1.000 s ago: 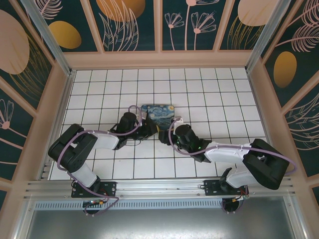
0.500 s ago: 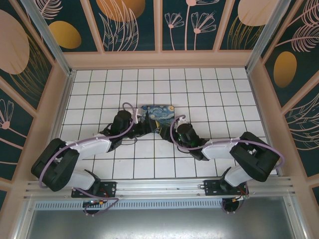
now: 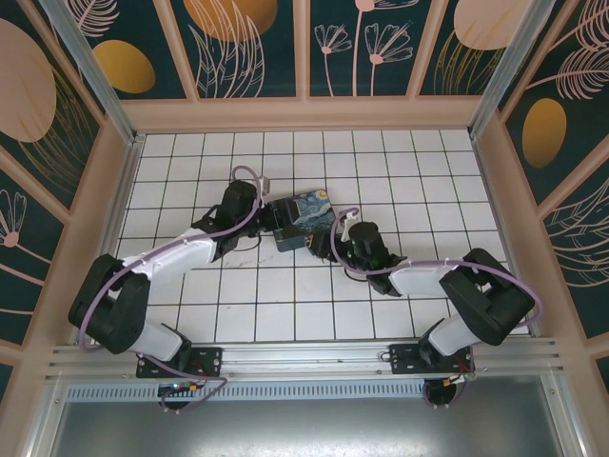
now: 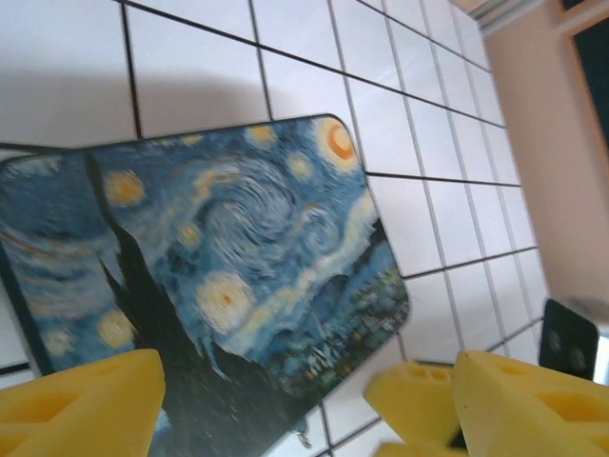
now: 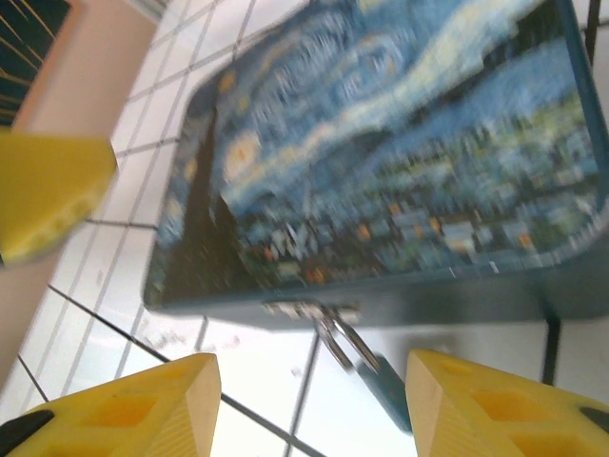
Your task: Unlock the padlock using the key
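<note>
Top external view, starting at the left: the left arm (image 3: 181, 252) reaches in to the box with its elbow out at the left, much as it did a second ago. The left tool (image 3: 266, 219) hovers above the left end of the box (image 3: 304, 214). That tool has just sprung wide. In the left wrist view its yellow fingers (image 4: 81, 400) stand far apart, with nothing between them but the painted lid below. Whatever hold it had is let go.

The box has turned. A second ago it lay square with the tiles; now it sits skewed, its right end swung away from the arms.

The right tool (image 3: 325, 246) has followed it in and is at the box's near edge. In the right wrist view its jaws stand about half apart, as they did before, and they are empty. Just ahead of them the padlock (image 5: 383, 386) hangs from the clasp (image 5: 309, 309) on the front edge of the box, its bluish body down on the tile. The picture is too blurred to tell whether the shackle is shut.

I cannot make out the key anywhere.

To my eye the turn brings the lock round to face the right tool. With both tools empty, the unlocking itself looks not yet begun, and the key must be picked up first.
</note>
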`<action>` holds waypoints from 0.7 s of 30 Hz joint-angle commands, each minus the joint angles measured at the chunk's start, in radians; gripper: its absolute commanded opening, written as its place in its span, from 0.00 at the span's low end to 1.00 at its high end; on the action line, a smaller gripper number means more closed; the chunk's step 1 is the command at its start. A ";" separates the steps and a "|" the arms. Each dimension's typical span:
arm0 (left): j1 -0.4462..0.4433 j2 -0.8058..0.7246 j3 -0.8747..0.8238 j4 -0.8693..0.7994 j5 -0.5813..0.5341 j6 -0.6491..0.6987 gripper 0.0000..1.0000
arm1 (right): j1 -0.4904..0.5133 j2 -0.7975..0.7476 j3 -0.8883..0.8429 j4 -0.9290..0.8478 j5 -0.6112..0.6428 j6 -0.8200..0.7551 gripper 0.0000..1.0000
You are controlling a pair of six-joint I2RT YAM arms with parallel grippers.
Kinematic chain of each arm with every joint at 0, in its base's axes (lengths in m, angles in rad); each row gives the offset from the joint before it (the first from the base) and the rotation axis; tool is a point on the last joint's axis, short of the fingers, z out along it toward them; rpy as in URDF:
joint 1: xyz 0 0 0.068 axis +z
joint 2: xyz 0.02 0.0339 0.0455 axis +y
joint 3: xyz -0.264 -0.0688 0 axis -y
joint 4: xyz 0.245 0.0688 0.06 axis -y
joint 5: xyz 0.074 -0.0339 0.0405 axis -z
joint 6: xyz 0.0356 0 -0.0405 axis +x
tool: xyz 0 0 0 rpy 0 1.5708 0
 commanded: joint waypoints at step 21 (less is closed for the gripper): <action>0.009 0.080 0.104 -0.114 -0.067 0.087 0.81 | 0.012 0.191 0.082 -0.015 -0.035 -0.096 0.41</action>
